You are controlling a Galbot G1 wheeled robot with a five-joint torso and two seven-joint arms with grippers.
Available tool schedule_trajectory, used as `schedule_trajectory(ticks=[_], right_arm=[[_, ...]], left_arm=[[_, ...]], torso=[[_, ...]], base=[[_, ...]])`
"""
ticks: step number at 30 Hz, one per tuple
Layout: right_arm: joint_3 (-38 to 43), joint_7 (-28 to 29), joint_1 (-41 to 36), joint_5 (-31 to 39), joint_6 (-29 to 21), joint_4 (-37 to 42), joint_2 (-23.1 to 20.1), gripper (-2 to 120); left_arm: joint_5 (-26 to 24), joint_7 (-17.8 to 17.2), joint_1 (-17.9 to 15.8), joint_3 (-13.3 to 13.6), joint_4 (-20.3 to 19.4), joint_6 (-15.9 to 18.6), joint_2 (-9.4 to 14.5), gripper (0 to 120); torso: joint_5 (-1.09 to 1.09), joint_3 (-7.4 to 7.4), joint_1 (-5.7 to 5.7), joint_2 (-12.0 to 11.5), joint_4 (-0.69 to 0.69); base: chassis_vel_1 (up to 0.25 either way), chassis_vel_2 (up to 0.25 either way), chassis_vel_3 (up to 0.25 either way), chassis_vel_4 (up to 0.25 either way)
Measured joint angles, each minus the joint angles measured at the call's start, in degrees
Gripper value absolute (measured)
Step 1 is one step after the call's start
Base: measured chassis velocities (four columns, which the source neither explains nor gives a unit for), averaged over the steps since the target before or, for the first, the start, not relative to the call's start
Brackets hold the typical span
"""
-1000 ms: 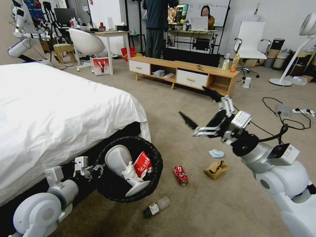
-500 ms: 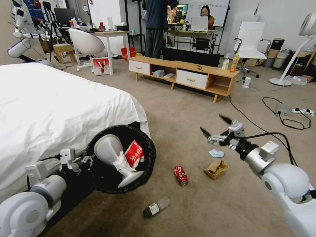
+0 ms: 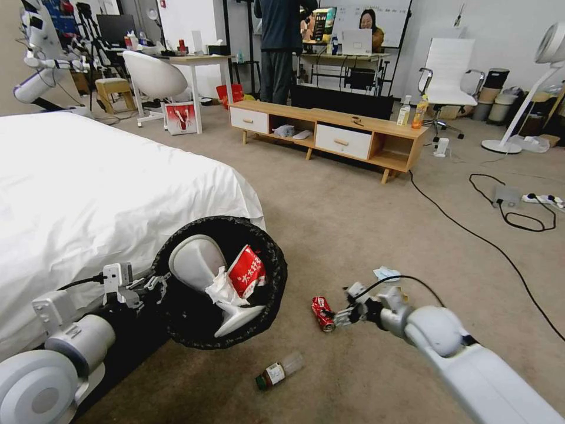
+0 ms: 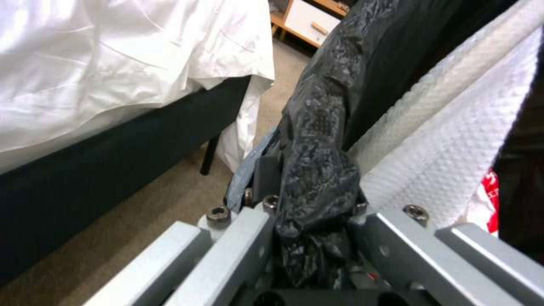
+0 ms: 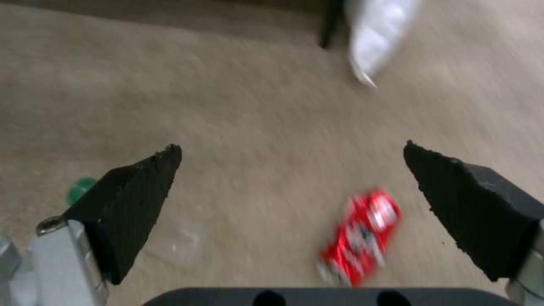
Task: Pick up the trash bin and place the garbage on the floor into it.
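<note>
Head view: the trash bin (image 3: 219, 284) is held up off the floor (image 3: 365, 224), tilted with its mouth up, right beside the white bed (image 3: 88, 194). Its rim, wrapped in a black bag (image 4: 317, 140), is pinched by the left gripper (image 3: 154, 287). In the left wrist view the bag is seen squeezed between the metal fingers (image 4: 238, 242), so the left gripper is closed on the bin's edge. Inside the bin a white lid flap (image 3: 194, 262), a white tissue (image 3: 222, 290) and a red-and-white carton (image 3: 247, 270) can be seen.

The right gripper (image 3: 340, 318) is still well above the floor, near the crushed red can (image 3: 322, 312). In the right wrist view its two black fingertips (image 5: 133, 199) are spread wide apart with nothing held between them. The red can (image 5: 361, 236) lies on the carpet below, closer to one fingertip than the other, and is not touched.

A small clear bottle (image 3: 280, 370) lies on the floor in front of the bin. A light-blue face mask (image 3: 385, 272) lies just past the right arm, and a bit of brown paper bag (image 3: 402, 290) peeks out behind the arm. A black cable (image 3: 471, 232) runs across the carpet to the right.
</note>
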Motion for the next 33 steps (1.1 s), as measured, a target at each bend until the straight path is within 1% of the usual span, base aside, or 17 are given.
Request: schedule_trajectory(ticks=[1, 2, 3, 4, 5, 7, 8, 10, 11, 14, 15, 17, 27, 29, 30, 31, 33], right_arm=[[0.00, 0.00, 0.00, 0.00, 0.00, 0.00, 0.00, 100], [-1.67, -1.84, 1.56, -0.43, 2.20, -1.52, 0.32, 100], [-1.67, -1.84, 1.56, -0.43, 2.20, -1.52, 0.32, 100], [-4.47, -4.07, 3.94, -1.22, 4.85, -3.46, 0.80, 100], [-4.47, -4.07, 3.94, -1.22, 4.85, -3.46, 0.80, 100], [-9.30, -7.13, 7.70, -1.80, 8.71, -6.56, 2.08, 100], [-9.30, -7.13, 7.70, -1.80, 8.71, -6.56, 2.08, 100], [-11.89, -8.46, 9.70, -2.29, 13.13, -9.07, 3.36, 100], [-11.89, -8.46, 9.70, -2.29, 13.13, -9.07, 3.36, 100], [-15.69, -13.57, 12.58, -3.94, 21.52, -13.34, 6.27, 100], [-15.69, -13.57, 12.58, -3.94, 21.52, -13.34, 6.27, 100], [-18.85, -19.87, 14.45, -5.03, 28.73, -17.30, 9.32, 100], [-22.27, -24.40, 15.12, -8.27, 34.82, -22.64, 13.26, 100], [-22.33, -26.64, 15.44, -10.75, 38.07, -25.81, 15.48, 100], [-22.33, -26.64, 15.44, -10.75, 38.07, -25.81, 15.48, 100], [-22.42, -27.43, 15.60, -12.01, 40.98, -28.01, 16.71, 100], [-22.76, -27.71, 15.57, -13.10, 43.18, -29.97, 17.83, 100]], left_arm=[[0.00, 0.00, 0.00, 0.00, 0.00, 0.00, 0.00, 2], [0.00, 0.03, 0.08, -0.06, -0.05, 0.00, -0.04, 2], [0.00, 0.03, 0.08, -0.06, -0.05, 0.00, -0.04, 2], [0.02, 0.09, 0.22, -0.14, -0.17, 0.01, -0.18, 2], [0.02, 0.09, 0.22, -0.14, -0.17, 0.01, -0.18, 2], [0.24, 0.28, 0.50, -0.13, -0.46, 0.01, -0.60, 2], [0.24, 0.28, 0.50, -0.13, -0.46, 0.01, -0.60, 2], [0.64, 0.43, 0.69, 0.21, -0.71, 0.01, -0.95, 2], [0.64, 0.43, 0.69, 0.21, -0.71, 0.01, -0.95, 2], [1.46, 0.67, 0.88, 1.11, -1.01, 0.01, -1.66, 2], [1.46, 0.67, 0.88, 1.11, -1.01, 0.01, -1.66, 2], [2.07, 1.02, 1.29, 1.60, -1.27, 0.00, -2.18, 2], [2.23, 1.21, 2.32, 1.06, -1.53, -0.12, -2.38, 2], [2.23, 0.99, 2.55, 0.99, -1.73, -0.15, -2.59, 2], [2.23, 0.99, 2.55, 0.99, -1.73, -0.15, -2.59, 2], [2.22, 0.87, 2.82, 0.97, -2.03, -0.16, -2.77, 2], [2.18, 0.81, 3.38, 0.85, -2.60, -0.16, -2.88, 2]], torso=[[0.00, 0.00, 0.00, 0.00, 0.00], [-0.02, 0.00, 0.00, 0.00, 0.02], [-0.02, 0.00, 0.00, 0.00, 0.02], [0.01, 0.00, 0.00, 0.00, 0.01], [0.01, 0.00, 0.00, 0.00, 0.01], [0.00, 0.00, 0.00, 0.00, -0.01], [0.00, 0.00, 0.00, 0.00, -0.01], [0.01, 0.00, 0.00, 0.00, -0.01], [0.01, 0.00, 0.00, 0.00, -0.01], [0.00, 0.00, 0.00, 0.00, -0.01], [0.00, 0.00, 0.00, 0.00, -0.01], [0.01, 0.00, 0.00, 0.00, 0.02], [0.00, 0.00, 0.00, 0.00, -0.01], [0.00, 0.00, 0.00, 0.00, 0.01], [0.00, 0.00, 0.00, 0.00, 0.01], [0.00, 0.00, 0.00, 0.00, 0.01], [0.00, 0.00, 0.00, 0.00, 0.00]], base=[[0.000, 0.000, 0.000, 0.000], [0.000, 0.000, 0.000, 0.000], [0.000, 0.000, 0.000, 0.000], [0.000, 0.000, 0.000, 0.000], [0.000, 0.000, 0.000, 0.000], [0.000, 0.000, 0.000, 0.000], [0.000, 0.000, 0.000, 0.000], [0.000, 0.000, 0.000, 0.000], [0.000, 0.000, 0.000, 0.000], [0.000, 0.000, 0.000, 0.000], [0.000, 0.000, 0.000, 0.000], [0.000, 0.000, 0.000, 0.000], [0.000, 0.000, 0.000, 0.000], [0.000, 0.000, 0.000, 0.000], [0.000, 0.000, 0.000, 0.000], [0.000, 0.000, 0.000, 0.000], [0.000, 0.000, 0.000, 0.000]])
